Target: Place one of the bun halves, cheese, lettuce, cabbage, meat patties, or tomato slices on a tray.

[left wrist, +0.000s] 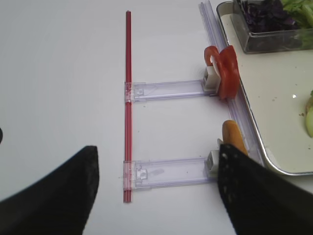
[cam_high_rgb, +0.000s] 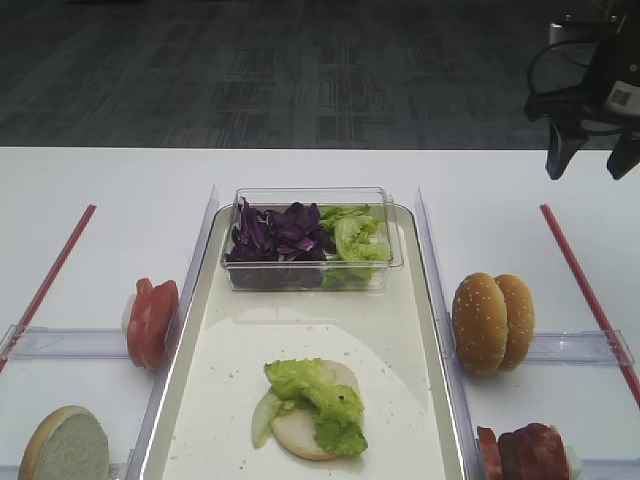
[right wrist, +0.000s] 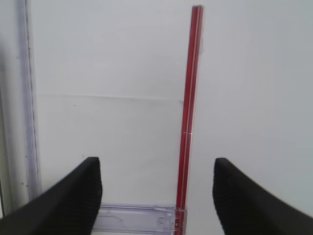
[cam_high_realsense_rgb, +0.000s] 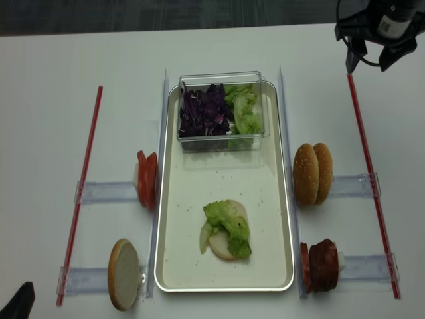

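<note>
1. Position first: your right gripper (cam_high_rgb: 590, 165) hangs above the far right corner of the table, over the far end of the red strip (cam_high_rgb: 590, 290), with its jaws apart and nothing between them. The right wrist view shows only bare table and that strip between the fingers.
2. Your left gripper (left wrist: 156, 196) is at the near left corner. Its two fingers stand apart and empty in the left wrist view.
3. The tray (cam_high_rgb: 420, 400) lies in the middle, its long axis running from near to far. On its near half one pale bun half (cam_high_rgb: 300, 432) lies flat, with a piece of lettuce (cam_high_rgb: 322, 395) on top.
4. The clear box (cam_high_rgb: 310, 240) sits on the far end of the tray, with cabbage (cam_high_rgb: 275, 232) in its left part and more lettuce in its right part.
5. I judge that the meat patties (cam_high_rgb: 525, 452) could be the next layer. They stand on edge just beside the right rim of the tray, at the near right, so they lie toward the near side from your right gripper and slightly to its left. This arm is clearly the nearer one.
6. The patties show their flat faces to left and right, and their stack runs left to right. You would need to bring the jaws down across this stack.
7. The sesame bun halves (cam_high_rgb: 492, 320) stand on edge between your gripper and the patties.
8. The tomato slices (cam_high_rgb: 152, 320) stand on edge at the left rim, nearer to your left arm.
</note>
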Controlling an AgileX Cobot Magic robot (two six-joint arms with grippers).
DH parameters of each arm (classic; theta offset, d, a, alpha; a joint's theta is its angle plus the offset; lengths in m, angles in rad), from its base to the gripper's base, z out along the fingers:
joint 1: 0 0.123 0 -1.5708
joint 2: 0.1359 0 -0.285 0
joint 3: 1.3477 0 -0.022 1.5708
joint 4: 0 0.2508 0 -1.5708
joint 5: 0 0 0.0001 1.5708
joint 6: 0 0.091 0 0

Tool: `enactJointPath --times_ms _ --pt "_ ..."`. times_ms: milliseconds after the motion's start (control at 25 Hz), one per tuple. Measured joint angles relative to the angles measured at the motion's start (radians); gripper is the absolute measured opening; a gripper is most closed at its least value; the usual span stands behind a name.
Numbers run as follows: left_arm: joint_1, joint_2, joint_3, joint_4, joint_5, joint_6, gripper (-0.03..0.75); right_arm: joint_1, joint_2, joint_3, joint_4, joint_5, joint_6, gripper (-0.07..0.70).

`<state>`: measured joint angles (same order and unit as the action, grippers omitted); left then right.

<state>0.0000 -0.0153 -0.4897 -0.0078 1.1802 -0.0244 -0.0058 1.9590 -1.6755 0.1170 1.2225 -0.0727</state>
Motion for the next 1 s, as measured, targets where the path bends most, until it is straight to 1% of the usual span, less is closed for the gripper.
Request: enactJointPath --times_ms 160,480,600,1000 --pt "0.0 0.0 0.0 0.0 0.0 0.0 0.472 -0.021 0.0 0.0 -0.002 0.0 0.0 0.509" --pt "0.0 0.0 0.0 0.0 0.0 0.0 0.472 -0.023 -0.005 0.0 -0.002 0.002 0.0 0.509" --pt "0.0 0.0 0.0 0.0 0.0 0.0 0.472 -0.023 -0.035 0.042 0.0 0.0 0.0 0.509" --pt "0.0 0.0 0.0 0.0 0.0 0.0 0.472 -0.023 -0.206 0.256 -0.002 0.0 0.0 0.509"
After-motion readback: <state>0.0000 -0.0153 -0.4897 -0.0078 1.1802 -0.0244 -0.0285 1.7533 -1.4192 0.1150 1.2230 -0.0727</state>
